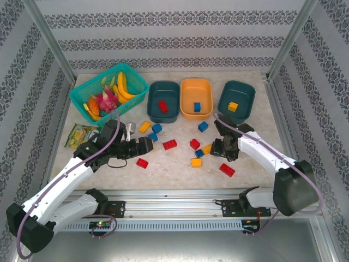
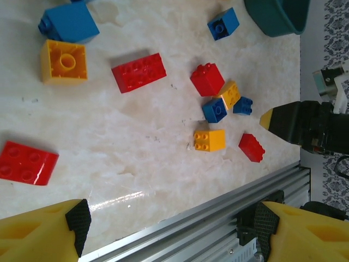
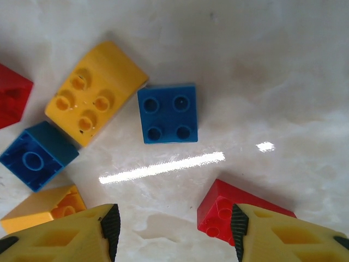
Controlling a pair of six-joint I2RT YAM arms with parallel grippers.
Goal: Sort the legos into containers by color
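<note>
Three tubs stand in a row at the back: a dark teal tub point(image 1: 154, 90) holding a red lego point(image 1: 162, 106), an orange tub point(image 1: 187, 90) holding a blue lego point(image 1: 197, 107), and a dark teal tub point(image 1: 246, 93) holding a yellow lego point(image 1: 233, 106). Several red, blue and yellow legos lie loose mid-table. My left gripper point(image 1: 146, 146) point(image 2: 169, 229) is open and empty, near a red brick point(image 1: 142, 162) point(image 2: 27, 162). My right gripper point(image 1: 223, 150) point(image 3: 173, 229) is open low over the table, with a red brick point(image 3: 218, 210) beside its right finger and a blue brick point(image 3: 168, 113) ahead.
A bright teal lattice basket point(image 1: 82, 97) of toy fruit stands at the back left, with a green snack packet point(image 1: 80, 134) in front of it. An aluminium rail point(image 1: 174, 194) point(image 2: 218, 207) runs along the near edge. Patterned walls and frame posts enclose the table.
</note>
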